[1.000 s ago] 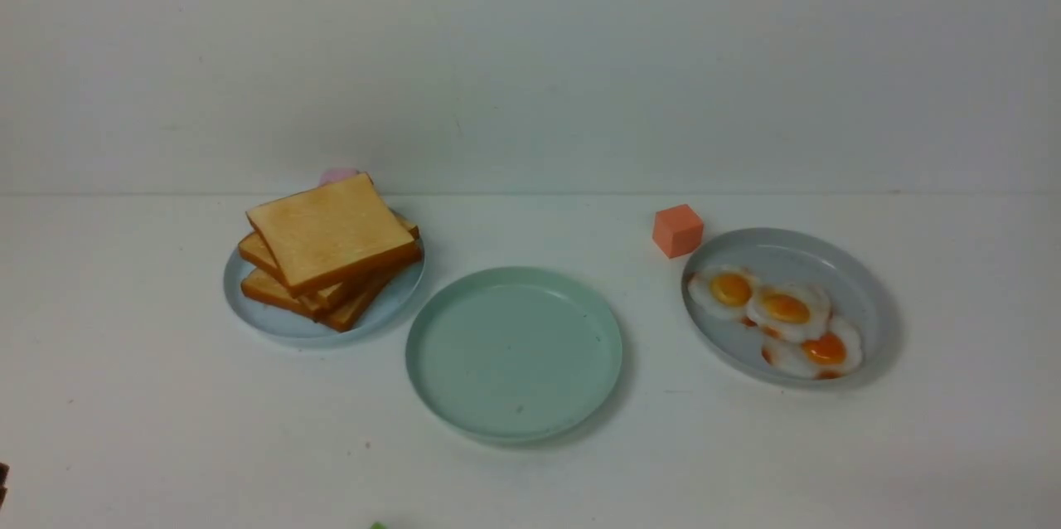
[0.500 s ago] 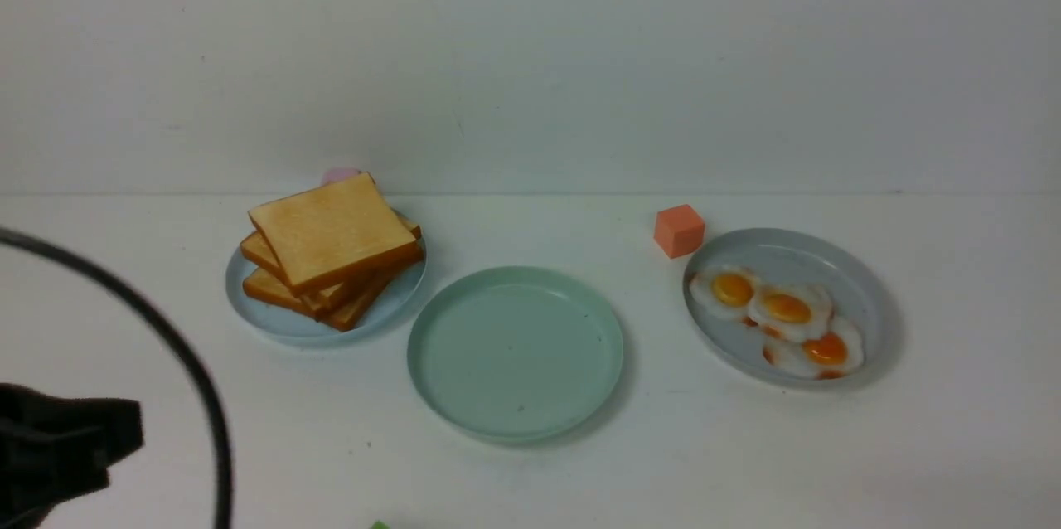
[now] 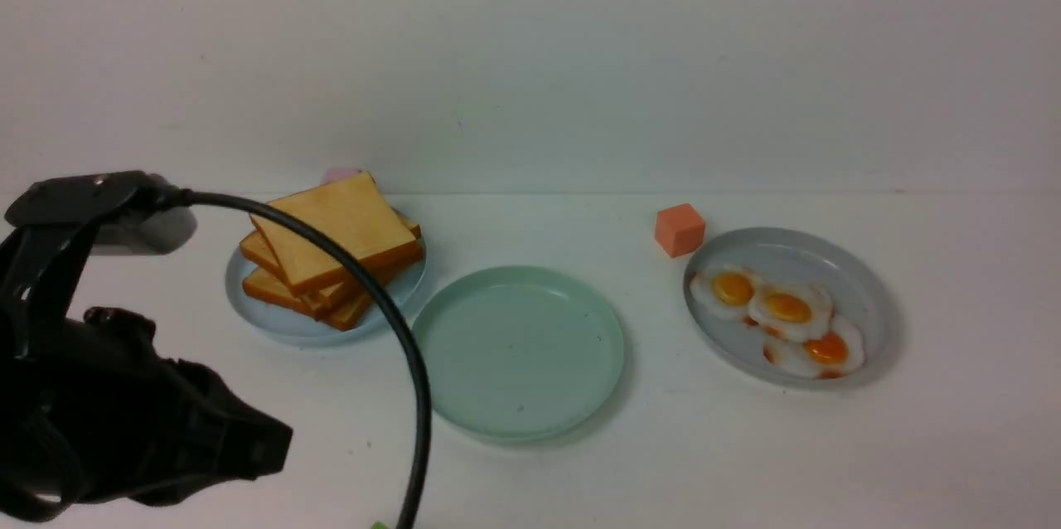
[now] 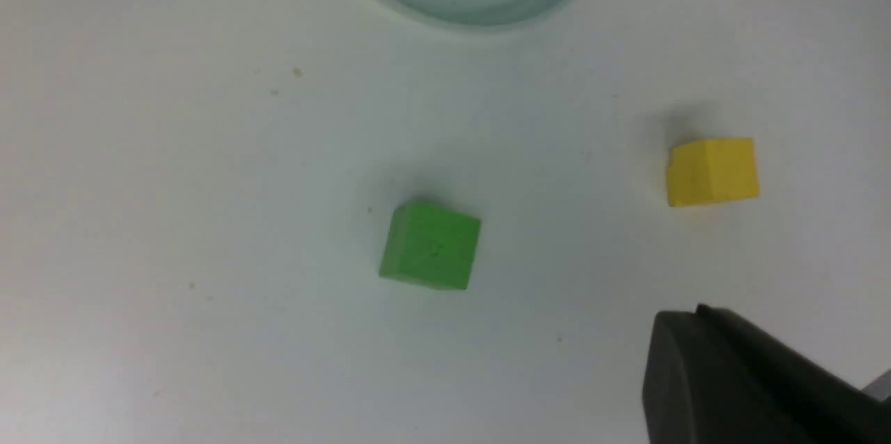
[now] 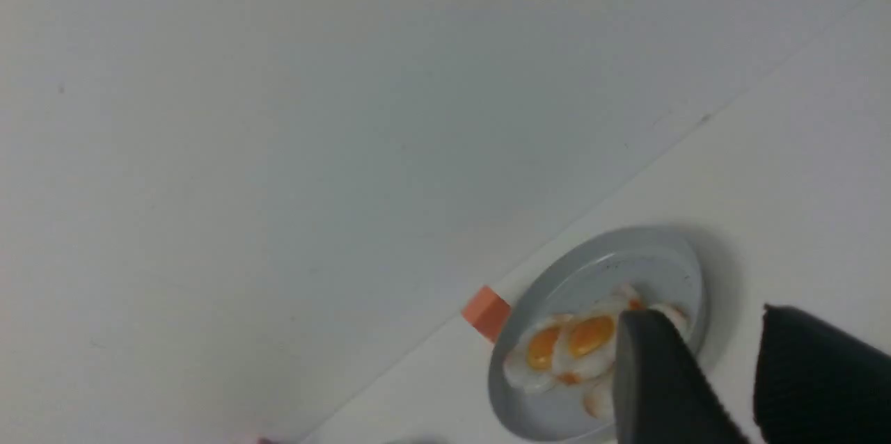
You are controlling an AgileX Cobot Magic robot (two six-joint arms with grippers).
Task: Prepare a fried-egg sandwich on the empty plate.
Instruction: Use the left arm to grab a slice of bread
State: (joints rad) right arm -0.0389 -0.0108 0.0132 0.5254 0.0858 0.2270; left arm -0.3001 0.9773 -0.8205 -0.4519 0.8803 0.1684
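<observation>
Plainly, nothing has been assembled yet: the round pale mint-green plate [image 3: 518, 353] sits bare at the middle of the white table [image 3: 580, 479], with no toast or egg on it. To its left and a little farther back we see a pale blue plate [image 3: 278, 328] carrying a skewed pile of square golden-brown toy toast slices [image 3: 331, 243]. A small pink object [image 3: 338, 175] peeks out behind the pile, and we cannot tell what it is. To the right of the mint-green plate, well apart from it, a round grey plate [image 3: 796, 251] holds three white toy fried eggs with orange yolks [image 3: 783, 309], overlapping in a slanted row. A small orange cube [image 3: 679, 230] stands just beside that plate's far left rim.

The black left gripper [image 3: 207, 429] hangs low at the near left of the front view, with a black cable [image 3: 406, 347] arching over it and crossing in front of the toast. Its wrist camera looks down on a green cube [image 4: 430, 246] and a yellow cube [image 4: 711, 171] near the plate's edge. Only one dark finger [image 4: 724, 374] shows, but its jaws are shut.

The right gripper [image 5: 717, 333] appears only in its own wrist view, jaws parted with nothing between them, aimed toward the eggs.
</observation>
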